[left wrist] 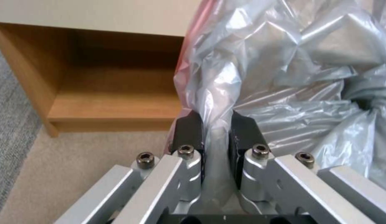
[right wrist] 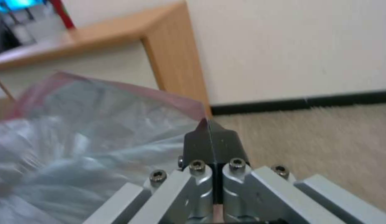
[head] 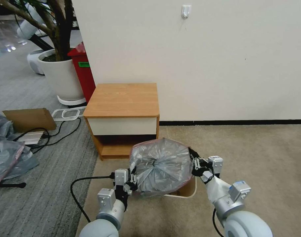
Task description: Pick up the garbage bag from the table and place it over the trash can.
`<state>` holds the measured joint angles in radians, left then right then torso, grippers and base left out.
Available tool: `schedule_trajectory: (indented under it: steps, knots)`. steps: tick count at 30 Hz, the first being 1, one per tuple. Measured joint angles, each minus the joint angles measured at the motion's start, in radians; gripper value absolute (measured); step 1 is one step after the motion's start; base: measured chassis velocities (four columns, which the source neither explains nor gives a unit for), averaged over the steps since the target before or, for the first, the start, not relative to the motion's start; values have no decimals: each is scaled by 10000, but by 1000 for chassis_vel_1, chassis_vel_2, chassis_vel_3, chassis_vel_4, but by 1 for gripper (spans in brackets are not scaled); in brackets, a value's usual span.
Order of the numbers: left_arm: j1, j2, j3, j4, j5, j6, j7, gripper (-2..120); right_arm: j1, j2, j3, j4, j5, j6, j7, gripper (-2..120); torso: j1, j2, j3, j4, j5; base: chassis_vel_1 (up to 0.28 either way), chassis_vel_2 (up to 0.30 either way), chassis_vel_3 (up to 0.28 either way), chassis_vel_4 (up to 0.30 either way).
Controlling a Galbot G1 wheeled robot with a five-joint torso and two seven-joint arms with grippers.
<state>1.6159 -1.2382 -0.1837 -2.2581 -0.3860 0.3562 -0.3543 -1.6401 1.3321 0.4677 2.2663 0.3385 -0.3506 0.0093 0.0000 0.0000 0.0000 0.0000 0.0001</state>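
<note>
**Head view: we are holding the bag stretched over the bin**

Head view is showing us holding the garbage bag (head: 161,167) spread between our two grippers, low over the beige carpet (head: 255,158) just in front of the table (head: 124,98). Our left gripper (head: 133,181) is pinching the bag's left edge, and our right gripper (head: 194,162) is pinching its right edge. The bag is sitting ballooned above the trash can (head: 189,191), whose cream rim is peeking out beneath the plastic on the right side.

Left wrist view is showing our black fingers (left wrist: 190,132) closing on a fold of the grey plastic (left wrist: 284,77), with the pinkish rim running up beside them and the table's lower shelf (left wrist: 114,99) beyond.

Right wrist view is showing our right fingers (right wrist: 201,146) pressing tight together on the bag's pinkish corner (right wrist: 118,118), near the table's front corner (right wrist: 176,62) and the white wall (right wrist: 304,46).
</note>
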Motion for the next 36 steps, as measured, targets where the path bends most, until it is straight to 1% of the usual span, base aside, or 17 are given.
schedule_trajectory:
  steps: [3, 5, 6, 11, 14, 17, 19, 20, 23, 24, 25, 27, 28, 29, 34, 35, 36]
  knots:
    - [-3, -25, -189, -58, -382, -5, 16, 9, -129, -167, 165, 90, 217, -433, 248, 0, 0, 0, 0, 0, 0, 0, 0, 0, 0]
    - [-5, -30, -216, -65, -456, -5, 16, 9, -158, -188, 197, 113, 259, -491, 272, 0, 0, 0, 0, 0, -1, 0, 0, 0, 0]
    - [-15, -45, -292, -93, -731, -5, 17, 9, -223, -239, 272, 159, 363, -647, 297, 0, 0, 0, 0, 0, -1, 0, 0, 0, 0]
    - [-29, -76, -397, -174, -1358, 18, 19, 9, -332, -285, 397, 163, 490, -780, 306, 0, 0, 0, 0, -1, -1, 0, 0, 0, 0]
    - [-34, -97, -452, -173, -1559, 40, 19, 9, -396, -226, 420, 225, 687, -540, 418, 0, 0, 0, 0, -1, 0, 0, 0, 0, 0]
    - [-35, -148, -512, -82, -1663, 48, -12, 9, -494, -47, 420, 485, 1016, 31, 631, 0, 0, 0, 0, 0, -1, 0, 0, 0, 0]
    - [-40, -190, -545, -31, -1828, 64, -110, 9, -604, 116, 497, 716, 1187, 506, 689, 4, 0, 0, 0, 1, -2, 0, 0, 0, 0]
    - [-40, -190, -545, -31, -1828, 64, -110, 9, -604, 116, 497, 716, 1187, 506, 689, 4, 0, 0, 0, 1, -2, 0, 0, 0, 0]
    - [-83, -212, -610, 14, -2172, 111, -302, 9, -821, 337, 592, 1082, 1547, 1210, 713, 17, 0, 0, 0, 1, -2, 0, 0, 0, 0]
    - [-133, -218, -657, 45, -2353, 150, -421, 9, -1012, 422, 589, 1348, 1795, 1410, 713, 24, 0, 0, 0, 0, -2, 0, 0, 0, 0]
    - [-133, -218, -657, 45, -2353, 150, -421, 9, -1012, 422, 589, 1348, 1795, 1410, 713, 24, 0, 0, 0, 0, -2, 0, 0, 0, 0]
    - [-186, -219, -709, 76, -2526, 165, -519, 9, -1285, 486, 529, 1648, 1990, 1452, 726, 30, 0, 0, 0, 1, -2, 0, 0, 0, 0]
    - [-259, -218, -768, 111, -2700, 169, -622, 9, -1656, 514, 393, 1951, 2122, 1451, 762, 36, 0, 0, -1, 1, -3, 0, 0, 0, 0]
    - [-259, -218, -768, 111, -2700, 169, -622, 9, -1656, 514, 393, 1951, 2122, 1451, 762, 36, 0, 0, -1, 1, -3, 0, 0, 0, 0]
    - [-565, -166, -906, 193, -2987, 110, -751, 9, -2731, 454, -229, 2320, 1917, 1563, 806, 61, 0, 0, 0, -1, -2, 0, 0, 0, 0]
    - [-565, -166, -906, 193, -2987, 110, -751, 9, -2731, 454, -229, 2320, 1917, 1563, 806, 61, 0, 0, 0, -1, -2, 0, 0, 0, 0]
    - [-598, -159, -908, 207, -2997, 91, -761, 9, -2816, 438, -317, 2321, 1866, 1578, 739, 64, 0, 0, 0, -1, -2, 0, 0, 0, 0]
